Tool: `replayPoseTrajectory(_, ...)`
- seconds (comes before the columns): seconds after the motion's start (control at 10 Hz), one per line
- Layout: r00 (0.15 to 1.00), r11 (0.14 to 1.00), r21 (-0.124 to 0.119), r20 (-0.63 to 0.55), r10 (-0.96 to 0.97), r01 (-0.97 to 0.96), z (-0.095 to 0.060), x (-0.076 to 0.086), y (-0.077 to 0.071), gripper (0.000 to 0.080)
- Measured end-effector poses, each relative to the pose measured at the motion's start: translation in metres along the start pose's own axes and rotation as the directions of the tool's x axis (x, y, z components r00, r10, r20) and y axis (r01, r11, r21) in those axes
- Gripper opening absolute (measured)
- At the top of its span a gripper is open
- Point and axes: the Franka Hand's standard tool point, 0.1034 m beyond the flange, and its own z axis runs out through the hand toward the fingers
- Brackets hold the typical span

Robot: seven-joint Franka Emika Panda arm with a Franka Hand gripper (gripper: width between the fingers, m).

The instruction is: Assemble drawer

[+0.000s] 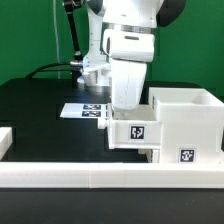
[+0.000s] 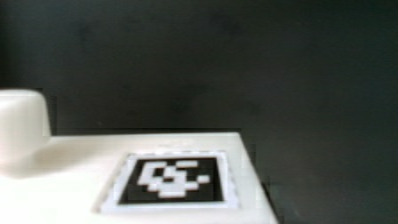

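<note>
Trays first: one small tray point(image 1: 133, 131) sits under my wrist, its tag facing the exterior camera, partly inside the big case point(image 1: 190, 118) on the exterior view's right. I judge it is already in its slot in the case, partly open, which would explain why it is held level and square to the case rather than tilted. My wrist view shows a flat white face of the tray point(image 2: 107, 160) with its tag close below me, and one rounded white finger point(image 2: 18, 130) at the edge. My jaws point(image 1: 126, 108) are hidden behind the arm's housing, so I cannot tell whether they grip the tray or have let go. Behind lies the marker board point(image 1: 85, 110) on the black table point(image 1: 40, 110). Along the front runs the low border wall point(image 1: 100, 178), which keeps parts from sliding off.
</note>
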Motion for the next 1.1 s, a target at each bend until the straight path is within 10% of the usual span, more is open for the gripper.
replayPoseTrajectory(1.1, 1.0, 1.0, 0.002, -0.005, -0.004, 0.004, -0.0002, 0.0085, -0.0008, 0.012)
